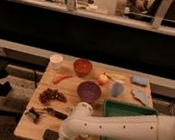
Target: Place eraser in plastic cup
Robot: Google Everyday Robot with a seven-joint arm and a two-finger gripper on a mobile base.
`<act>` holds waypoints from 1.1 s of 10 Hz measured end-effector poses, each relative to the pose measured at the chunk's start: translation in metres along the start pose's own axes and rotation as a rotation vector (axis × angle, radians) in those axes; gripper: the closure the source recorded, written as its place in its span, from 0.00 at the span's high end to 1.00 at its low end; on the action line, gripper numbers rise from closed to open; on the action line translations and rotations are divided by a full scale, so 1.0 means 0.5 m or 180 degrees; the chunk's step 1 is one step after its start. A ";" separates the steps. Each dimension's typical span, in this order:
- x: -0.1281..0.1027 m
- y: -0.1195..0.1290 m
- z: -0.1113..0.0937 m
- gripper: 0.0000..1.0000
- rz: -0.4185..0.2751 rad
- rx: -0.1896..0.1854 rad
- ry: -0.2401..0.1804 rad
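Eraser [51, 135] flat at table [67, 89] front edge, long axis left-right, just left of hand [65, 135]. Finger state: cannot tell. Cup [117, 89] well beyond.

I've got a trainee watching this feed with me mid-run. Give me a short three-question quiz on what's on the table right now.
1. True or false: the eraser already lies inside the cup.
2. Which item sits nearest the eraser? A) purple bowl B) blue pad C) white arm D) apple
3. Fill in: the green tray sits at the table's front ____ corner, as the camera sees it.

Key:
1. False. The eraser lies flat on the table's front edge, far from the cup.
2. C. The arm's end, where the gripper hangs, is right beside the eraser.
3. Right.
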 end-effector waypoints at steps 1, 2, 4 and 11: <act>-0.001 -0.002 -0.005 0.47 0.0014 0.0034 0.0017; -0.003 -0.003 -0.009 0.38 0.0023 0.0062 0.0028; -0.008 -0.003 -0.021 0.17 0.0016 0.0126 0.0041; -0.052 0.000 -0.185 0.00 -0.0002 0.0280 -0.0013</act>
